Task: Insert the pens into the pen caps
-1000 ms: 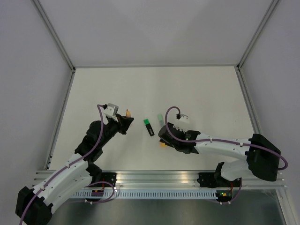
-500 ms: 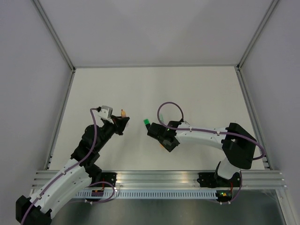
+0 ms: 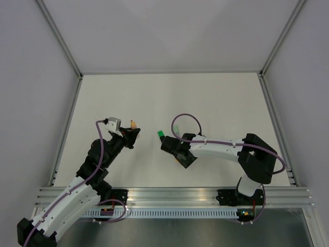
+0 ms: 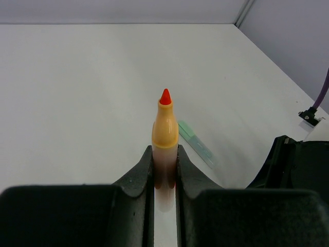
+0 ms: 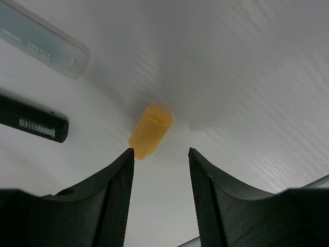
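Left gripper: clenched on the pale orange pen; the barrel is clamped between both fingers.
Pale orange pen: the orange collar and red nib are left sticking out past the fingertips, pointed across the line of the fingers.
Beyond the left gripper: a pale green translucent piece is seen lying flat on the table, just past the nib and a little to its right.
Further right of the left gripper: the dark body of the right arm is seen at the frame edge.
Right gripper: released, fingers spread apart and nothing held between them; it is lowered close over the table.
Orange-yellow cap: found lying on its side on the table, just beyond the gap between the spread fingertips, nearer the left fingertip; whether that fingertip is touched cannot be told.
Black pen: laid flat on the table to the left of the cap, apart from it, a barcode label shown on its barrel; in the top view a green end is seen jutting out from under the right gripper.
Farthest from the right gripper: the pale green translucent piece, printed lettering on it, beyond the black pen and apart from it.
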{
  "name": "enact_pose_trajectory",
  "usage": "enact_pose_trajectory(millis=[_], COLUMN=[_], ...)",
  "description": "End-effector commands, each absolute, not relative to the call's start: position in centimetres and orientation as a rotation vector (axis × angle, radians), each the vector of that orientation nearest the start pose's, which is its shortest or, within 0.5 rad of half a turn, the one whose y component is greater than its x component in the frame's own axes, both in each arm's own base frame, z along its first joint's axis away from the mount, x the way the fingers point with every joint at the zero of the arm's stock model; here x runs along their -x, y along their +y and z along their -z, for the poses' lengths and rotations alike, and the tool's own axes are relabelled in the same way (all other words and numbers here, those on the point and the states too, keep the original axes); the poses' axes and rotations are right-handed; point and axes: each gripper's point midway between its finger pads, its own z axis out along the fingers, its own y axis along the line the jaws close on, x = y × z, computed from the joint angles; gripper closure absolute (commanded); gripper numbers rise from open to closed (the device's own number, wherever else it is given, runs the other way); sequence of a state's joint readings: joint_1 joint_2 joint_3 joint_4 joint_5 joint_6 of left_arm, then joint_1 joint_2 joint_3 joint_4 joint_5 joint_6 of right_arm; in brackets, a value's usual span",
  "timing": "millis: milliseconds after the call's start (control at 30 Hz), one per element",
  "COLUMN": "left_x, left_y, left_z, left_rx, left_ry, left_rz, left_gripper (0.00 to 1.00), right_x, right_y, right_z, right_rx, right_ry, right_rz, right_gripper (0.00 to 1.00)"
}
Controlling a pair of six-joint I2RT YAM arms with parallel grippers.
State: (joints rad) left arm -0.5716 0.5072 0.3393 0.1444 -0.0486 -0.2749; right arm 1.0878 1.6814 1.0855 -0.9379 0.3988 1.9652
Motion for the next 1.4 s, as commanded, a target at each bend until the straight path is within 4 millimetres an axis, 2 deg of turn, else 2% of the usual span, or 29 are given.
enact_pose_trajectory(millis=[0, 200, 833, 1033, 1067, 1167, 1233, 1300, 1367], left_x=[-24.3, -24.3, -24.0, -23.8, -23.8, -23.7, -23.5, -23.4, -23.3], left_y=[-15.6, -15.6, -15.2, -15.1, -15.1, -15.2, -15.4, -15.7, -16.0], left_z=[-21.6, -21.7, -22.2, -22.5, -22.5, -22.5, -22.7, -22.8, -22.8], left_rx=[-0.208, -0.21, -0.194, -0.192, -0.193, -0.198, -0.209, -0.225, -0.24], left_ry=[1.601, 1.596, 1.571, 1.561, 1.559, 1.557, 1.548, 1.543, 1.545], left_rz=[0.589, 0.593, 0.594, 0.597, 0.598, 0.604, 0.617, 0.635, 0.644], left_gripper=[0.98, 0.98, 0.98, 0.98, 0.98, 0.98, 0.98, 0.98, 0.98], right_x=[-19.1, -20.0, -19.4, -19.6, -19.7, -19.6, -20.0, -19.7, -19.8], right_y=[27.3, 27.3, 26.6, 26.2, 26.2, 25.6, 25.5, 25.1, 24.8], right_z=[-4.2, -3.6, -0.7, -0.2, -0.1, -0.4, -0.6, -0.7, -0.8], right_rx=[-1.348, -1.349, -1.391, -1.368, -1.35, -1.29, -1.19, -1.147, -1.064], right_ry=[2.372, 2.366, 2.429, 2.43, 2.432, 2.444, 2.467, 2.485, 2.507], right_rz=[-0.107, -0.109, 0.006, -0.002, -0.013, 0.019, 0.018, 0.03, 0.027], right_gripper=[0.47, 0.47, 0.52, 0.65, 0.73, 0.81, 0.89, 0.91, 1.0])
